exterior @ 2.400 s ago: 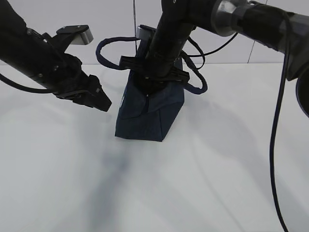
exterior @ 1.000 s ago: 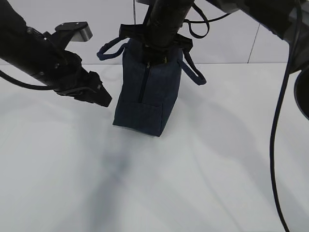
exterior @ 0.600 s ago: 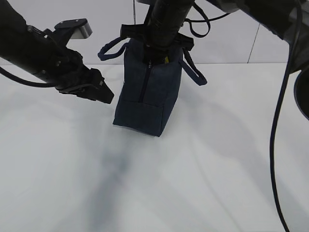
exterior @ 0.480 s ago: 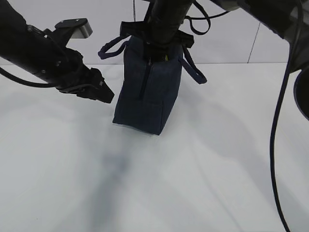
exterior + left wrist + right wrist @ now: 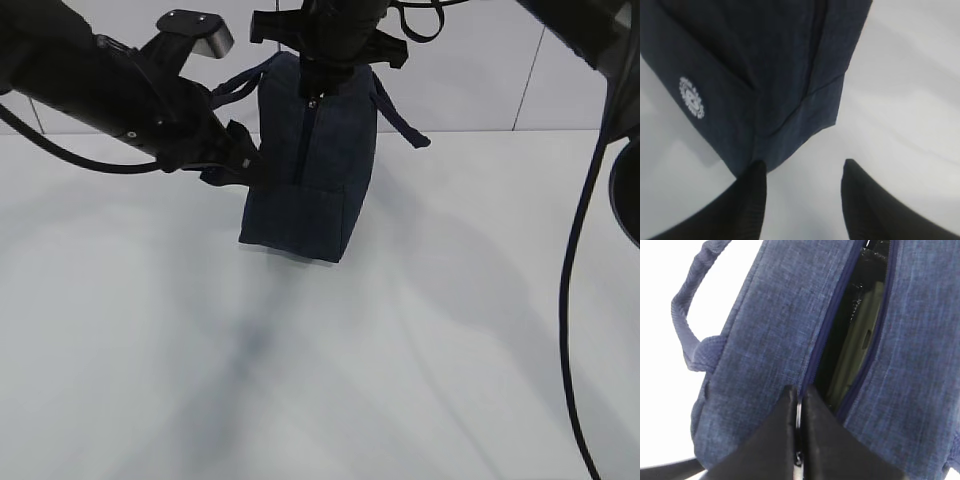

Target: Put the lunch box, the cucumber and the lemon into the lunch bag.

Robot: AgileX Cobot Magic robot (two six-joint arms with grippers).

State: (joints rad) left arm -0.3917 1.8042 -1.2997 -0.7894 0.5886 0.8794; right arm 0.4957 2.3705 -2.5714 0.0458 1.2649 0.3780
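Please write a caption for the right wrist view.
Shut right gripper at the lunch bag's half-open zipper; pale lunch box inside.

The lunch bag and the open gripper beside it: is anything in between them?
No. In the left wrist view only bare white table shows between the left gripper and the lunch bag. Its left finger is right at the bag's bottom corner; touching or not, I cannot tell.

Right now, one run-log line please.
lunch bag upright, zipper part open | right hand shut on zipper pull | left hand open beside bag | lunch box inside
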